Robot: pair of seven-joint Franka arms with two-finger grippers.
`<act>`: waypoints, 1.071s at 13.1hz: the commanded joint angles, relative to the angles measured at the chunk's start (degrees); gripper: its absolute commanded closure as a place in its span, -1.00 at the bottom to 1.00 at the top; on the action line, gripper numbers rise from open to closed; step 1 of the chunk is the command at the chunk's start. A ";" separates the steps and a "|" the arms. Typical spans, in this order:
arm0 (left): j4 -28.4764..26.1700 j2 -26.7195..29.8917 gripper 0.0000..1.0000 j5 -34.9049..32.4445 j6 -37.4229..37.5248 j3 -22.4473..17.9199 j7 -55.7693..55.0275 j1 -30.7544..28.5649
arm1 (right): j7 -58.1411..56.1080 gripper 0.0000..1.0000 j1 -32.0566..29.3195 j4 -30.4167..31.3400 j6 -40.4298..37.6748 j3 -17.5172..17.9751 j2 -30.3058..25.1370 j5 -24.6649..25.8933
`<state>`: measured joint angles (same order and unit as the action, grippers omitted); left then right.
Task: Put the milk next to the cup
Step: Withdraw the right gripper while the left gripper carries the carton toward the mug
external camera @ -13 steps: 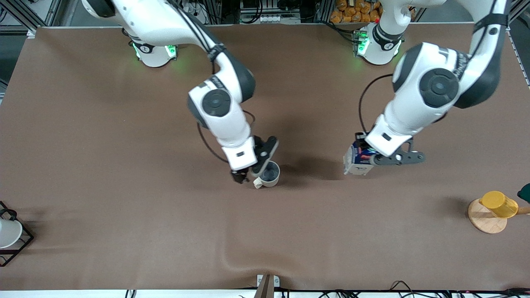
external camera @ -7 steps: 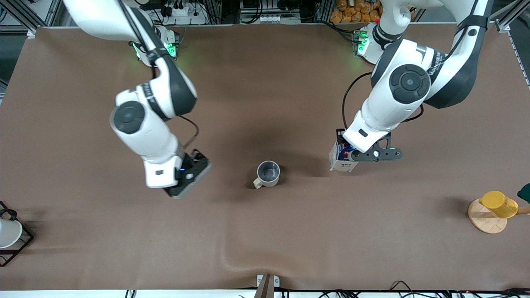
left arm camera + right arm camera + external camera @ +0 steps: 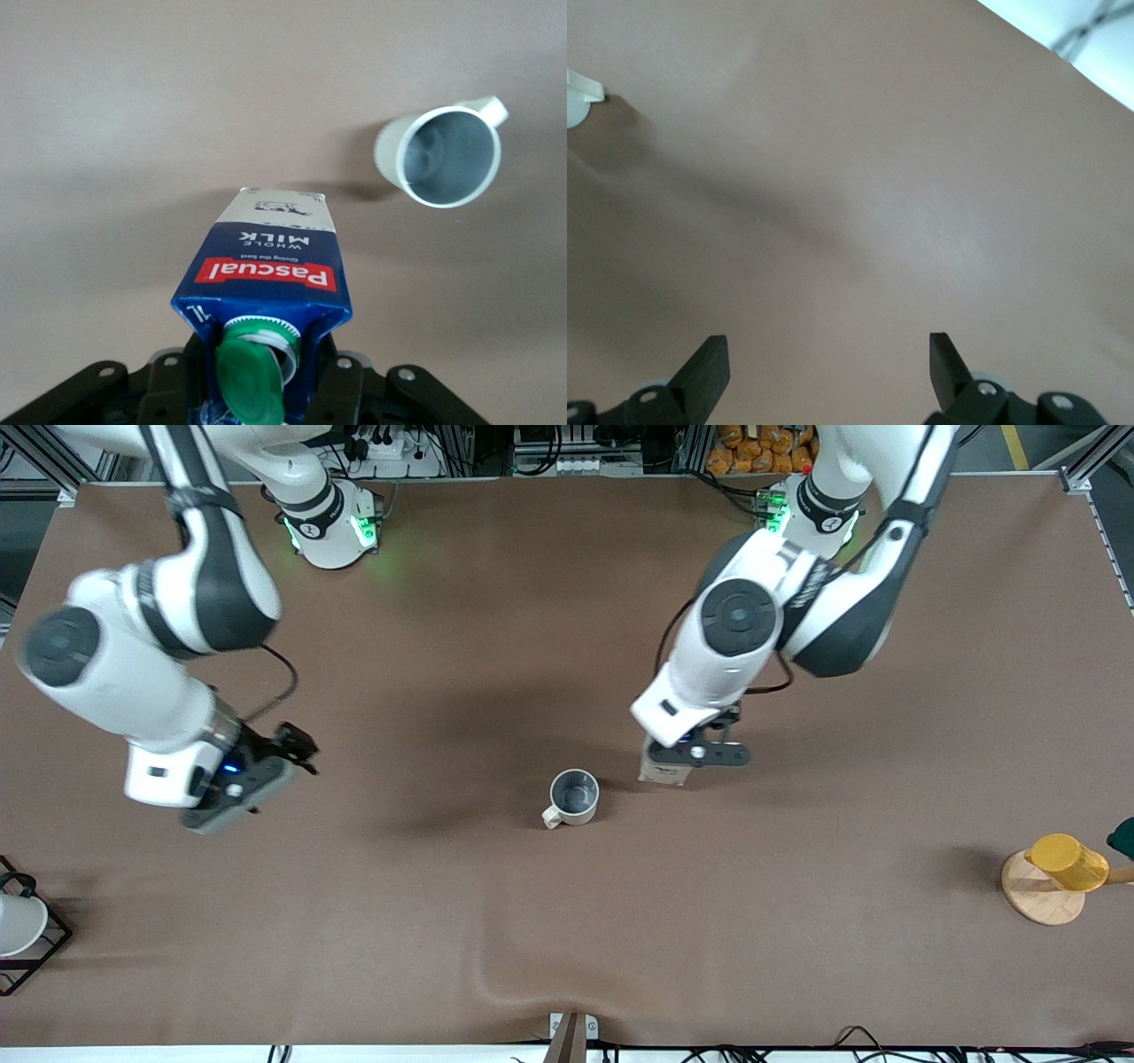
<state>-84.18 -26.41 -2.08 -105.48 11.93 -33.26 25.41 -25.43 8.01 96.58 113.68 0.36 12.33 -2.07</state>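
Milk (image 3: 663, 771) carried in toward the cup (image 3: 573, 797), not yet set down.

The carton is pinched near its top by the left gripper (image 3: 700, 755), just beside the cup toward the left arm's end of the table; whether it touches the brown table cover (image 3: 532, 646) cannot be told. If brought closer, the cup could be knocked, or the carton tipped on release. A ripple in the cover is seen nearer the camera than the cup. The right gripper (image 3: 828, 363), fingers spread and empty, is still moving away.
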 commanded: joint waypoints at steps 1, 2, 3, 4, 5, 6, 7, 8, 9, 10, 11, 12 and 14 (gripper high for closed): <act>3.23 -3.29 0.07 0.59 0.98 -0.41 -5.73 4.36 | 5.81 -1.00 -4.04 3.00 -4.15 1.04 -5.81 -0.48; 3.14 -4.34 0.07 0.33 0.98 -0.50 -9.07 6.12 | 8.09 -1.00 -5.27 3.00 -6.17 1.04 -6.95 -0.47; 3.32 -5.48 0.07 0.24 0.98 -0.59 -11.10 7.18 | 9.94 -1.00 -6.42 2.91 -8.37 1.13 -8.27 -0.47; 3.41 -6.10 0.07 0.33 0.72 -0.50 -11.39 7.45 | 11.96 -1.00 -6.69 2.74 -10.74 1.05 -9.59 -0.47; 3.41 -6.19 0.07 0.33 0.37 -0.50 -11.65 7.80 | 14.07 -1.00 -7.39 2.73 -12.94 1.04 -10.91 -0.47; 3.41 -6.28 0.07 0.33 0.19 -0.50 -11.65 8.16 | 16.10 -1.00 -8.18 2.56 -14.96 1.22 -11.96 -0.39; 3.67 -6.80 0.07 0.33 -0.77 -0.50 -11.74 8.25 | 18.20 -1.00 -8.45 2.30 -16.55 1.22 -12.84 -0.39; 3.85 -7.07 0.07 0.41 -2.69 -0.50 -11.83 8.42 | 19.88 -1.00 -8.45 0.99 -18.22 1.13 -12.94 -0.30; 4.46 -8.03 0.07 0.41 -4.45 -0.50 -11.83 8.60 | 21.46 -1.00 -8.45 -0.68 -20.49 1.05 -12.77 0.05; 5.25 -8.82 0.07 0.41 -5.25 -0.50 -11.65 8.60 | 22.87 -1.00 -8.45 -2.00 -22.34 1.04 -12.68 0.23; 6.30 -9.88 0.07 0.41 -6.22 -0.50 -11.74 8.69 | 24.28 -1.00 -8.45 -2.79 -24.02 0.96 -12.68 0.23; 7.00 -10.76 0.07 0.33 -6.32 -0.67 -11.74 9.47 | 25.25 -1.00 -8.54 -3.59 -25.60 0.78 -12.68 0.23; 7.10 -10.85 0.07 0.41 -6.32 -1.03 -11.74 10.01 | 26.57 -1.00 -8.62 -3.77 -26.41 0.34 -12.77 0.14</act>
<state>-79.58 -35.87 -2.08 -112.07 11.76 -44.32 34.10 -0.67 0.68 93.50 88.56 0.18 -0.16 -2.00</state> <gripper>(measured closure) 0.533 0.000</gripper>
